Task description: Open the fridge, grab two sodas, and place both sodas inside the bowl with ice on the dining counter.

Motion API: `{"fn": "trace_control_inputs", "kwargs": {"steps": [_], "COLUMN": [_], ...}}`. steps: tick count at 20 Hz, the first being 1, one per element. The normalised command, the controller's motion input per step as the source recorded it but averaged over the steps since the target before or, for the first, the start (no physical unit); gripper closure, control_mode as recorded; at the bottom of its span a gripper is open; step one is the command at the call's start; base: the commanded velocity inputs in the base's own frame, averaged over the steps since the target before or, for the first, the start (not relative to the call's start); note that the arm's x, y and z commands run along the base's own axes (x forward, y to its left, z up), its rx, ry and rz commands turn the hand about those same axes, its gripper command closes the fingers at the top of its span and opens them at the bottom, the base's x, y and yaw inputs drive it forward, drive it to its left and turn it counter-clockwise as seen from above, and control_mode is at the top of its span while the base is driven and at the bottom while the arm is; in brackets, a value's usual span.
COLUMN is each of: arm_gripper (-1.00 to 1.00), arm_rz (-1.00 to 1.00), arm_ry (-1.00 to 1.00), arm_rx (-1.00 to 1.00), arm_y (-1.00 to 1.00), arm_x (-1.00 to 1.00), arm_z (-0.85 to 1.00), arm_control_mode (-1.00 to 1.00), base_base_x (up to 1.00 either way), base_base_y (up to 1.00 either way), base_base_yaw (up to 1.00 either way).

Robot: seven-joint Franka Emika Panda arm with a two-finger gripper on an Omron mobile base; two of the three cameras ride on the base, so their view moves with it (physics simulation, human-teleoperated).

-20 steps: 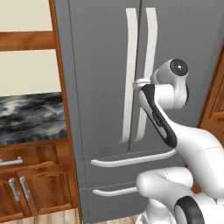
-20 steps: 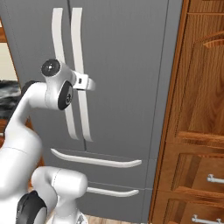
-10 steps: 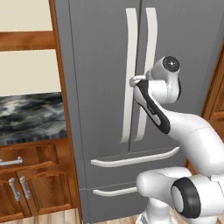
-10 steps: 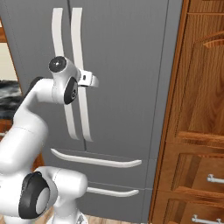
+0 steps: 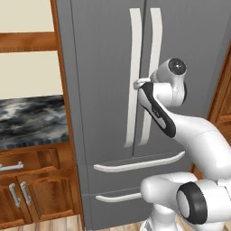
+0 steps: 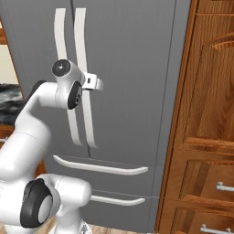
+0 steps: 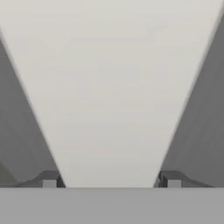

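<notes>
Hand now sits further in against the fridge than a second ago; the arm's elbow has swung up and forward, and the wrist is pressed close to the door face. In the hand view the two dark fingertips flank a broad pale bar, the long white curved handle, which fills the gap between them edge to edge. The fingers have drawn in from their widest over the last second and stand against the handle's sides; whether the clamp is firm I cannot tell.

Judgement: this is the grasp on the door handle, the first step of the task. The pull has not begun; both doors are flush.

Tall grey French-door fridge: two upper doors, shut, with paired white handles running down either side of the centre seam. The hand is on the right-hand one, about mid-height. Below, two drawers, each with a white horizontal pull. Interior hidden, so no sodas visible.

Surroundings: brown wooden cabinets just right of the fridge; marbled worktop to its left.
</notes>
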Motion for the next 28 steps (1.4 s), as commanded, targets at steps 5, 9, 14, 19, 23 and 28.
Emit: {"fn": "trace_control_inputs", "kwargs": {"steps": [5,9,14,19,23,28], "arm_gripper": [1.0,1.0,1.0,1.0,1.0,-1.0], "arm_rz": [0.0,-0.03,-0.06,-0.06,-0.06,-0.09], "arm_ry": [0.0,0.0,0.0,0.0,-0.01,0.0], "arm_rx": [0.0,0.01,0.07,0.07,0.04,0.03], "arm_y": [0.0,-0.14,-0.4,-0.4,-0.4,-0.22], "arm_x": [0.05,-0.53,-0.98,-1.0,-1.0,-0.99], "arm_z": [-0.01,0.04,0.07,0.17,0.26,0.21], "arm_control_mode": [-1.0,-1.0,-1.0,-1.0,-1.0,-1.0], "base_base_x": [0.0,0.0,0.0,0.0,0.0,0.0], "base_base_y": [0.0,0.0,0.0,0.0,0.0,0.0], "base_base_yaw": [0.0,0.0,0.0,0.0,0.0,0.0]}}
